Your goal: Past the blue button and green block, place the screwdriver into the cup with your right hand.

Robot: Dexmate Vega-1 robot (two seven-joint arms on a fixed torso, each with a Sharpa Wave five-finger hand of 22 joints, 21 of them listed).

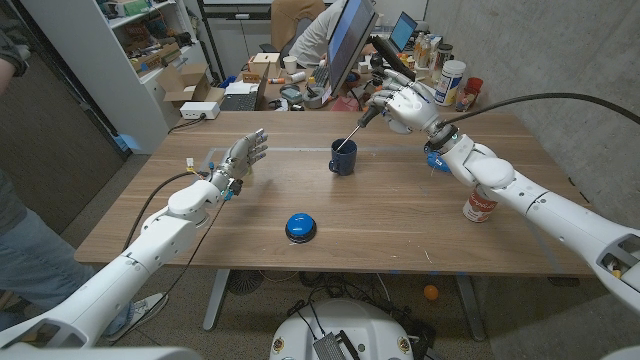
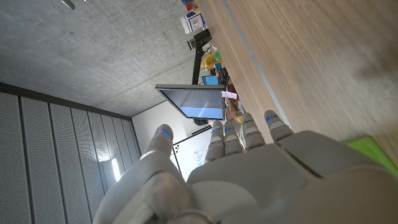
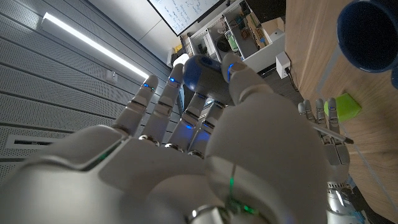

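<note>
My right hand (image 1: 402, 103) is raised over the table's far side and grips the screwdriver (image 1: 353, 132) by its blue handle (image 3: 199, 68). The thin shaft slants down and its tip is at the mouth of the dark blue cup (image 1: 343, 157). The blue button (image 1: 300, 227) sits near the table's front middle. The green block (image 3: 344, 107) lies by my left hand (image 1: 243, 154), which is open with its fingers apart and its palm upright, left of the cup. The block's edge (image 2: 373, 151) peeks out beside that hand.
A red and white can (image 1: 480, 205) stands on the right, under my right forearm. A blue object (image 1: 437, 158) lies below my right wrist. A monitor (image 1: 345, 40), jars and boxes crowd the far edge, with a person seated behind.
</note>
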